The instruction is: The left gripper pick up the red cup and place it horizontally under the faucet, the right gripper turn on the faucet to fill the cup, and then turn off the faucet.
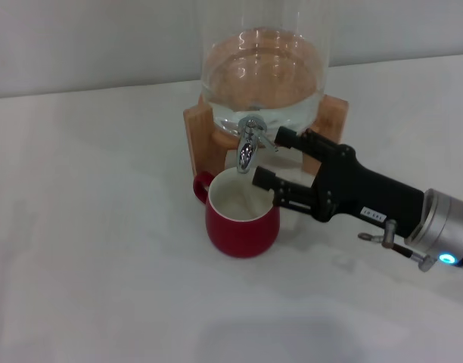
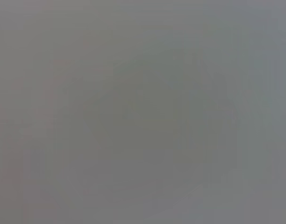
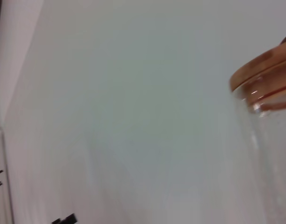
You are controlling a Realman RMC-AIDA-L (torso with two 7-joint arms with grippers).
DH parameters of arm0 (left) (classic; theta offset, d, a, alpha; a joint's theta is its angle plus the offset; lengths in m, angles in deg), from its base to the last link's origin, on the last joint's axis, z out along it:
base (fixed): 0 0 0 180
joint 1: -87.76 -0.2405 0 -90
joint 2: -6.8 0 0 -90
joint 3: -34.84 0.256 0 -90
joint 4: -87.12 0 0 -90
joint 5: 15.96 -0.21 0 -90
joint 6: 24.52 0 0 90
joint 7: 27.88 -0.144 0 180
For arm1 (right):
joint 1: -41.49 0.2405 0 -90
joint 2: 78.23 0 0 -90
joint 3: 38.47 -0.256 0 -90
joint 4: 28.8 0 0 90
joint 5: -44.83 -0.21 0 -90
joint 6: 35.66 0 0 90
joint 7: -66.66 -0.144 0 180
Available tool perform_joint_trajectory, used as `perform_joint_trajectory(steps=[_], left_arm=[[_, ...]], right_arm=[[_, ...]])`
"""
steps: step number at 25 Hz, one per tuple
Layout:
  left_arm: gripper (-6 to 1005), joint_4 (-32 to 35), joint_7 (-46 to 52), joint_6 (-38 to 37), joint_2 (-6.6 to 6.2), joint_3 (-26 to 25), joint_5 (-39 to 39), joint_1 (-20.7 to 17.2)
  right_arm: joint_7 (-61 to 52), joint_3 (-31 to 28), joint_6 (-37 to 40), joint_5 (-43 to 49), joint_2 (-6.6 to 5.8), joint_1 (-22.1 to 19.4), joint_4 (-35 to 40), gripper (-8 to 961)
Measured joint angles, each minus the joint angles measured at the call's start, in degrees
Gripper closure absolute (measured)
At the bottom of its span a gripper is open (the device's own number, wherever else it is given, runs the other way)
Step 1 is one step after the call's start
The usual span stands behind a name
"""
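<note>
The red cup (image 1: pixel 243 221) stands upright on the white table (image 1: pixel 95 227), its white inside facing up and its handle to the left. It sits directly below the chrome faucet (image 1: pixel 248 145) of the glass dispenser (image 1: pixel 262 68). My right gripper (image 1: pixel 273 159) is open just to the right of the faucet. One finger (image 1: pixel 286 138) is level with the spigot, and the other (image 1: pixel 263 179) is over the cup's rim. It holds nothing. I cannot tell whether water is running. The left gripper is out of view, and the left wrist view shows only plain grey.
The dispenser holds water and rests on a wooden stand (image 1: pixel 197 128) at the back of the table. The right wrist view shows the dispenser's wooden lid (image 3: pixel 264 70) and a pale wall. The right arm's silver wrist (image 1: pixel 447 231) has a blue light.
</note>
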Motion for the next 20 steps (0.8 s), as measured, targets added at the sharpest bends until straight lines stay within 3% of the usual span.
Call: perform_joint_trajectory(steps=[10, 20], left_arm=[[113, 0.0, 0.0, -0.1, 0.00, 0.0, -0.4, 0.0], [113, 0.0, 0.0, -0.7, 0.00, 0.0, -0.5, 0.0]], right_arm=[[0.8, -3.8, 3.3, -0.2, -0.43, -0.1, 0.0, 100], [0.6, -3.3, 8.7, 0.6, -0.40, -1.5, -0.5, 100]])
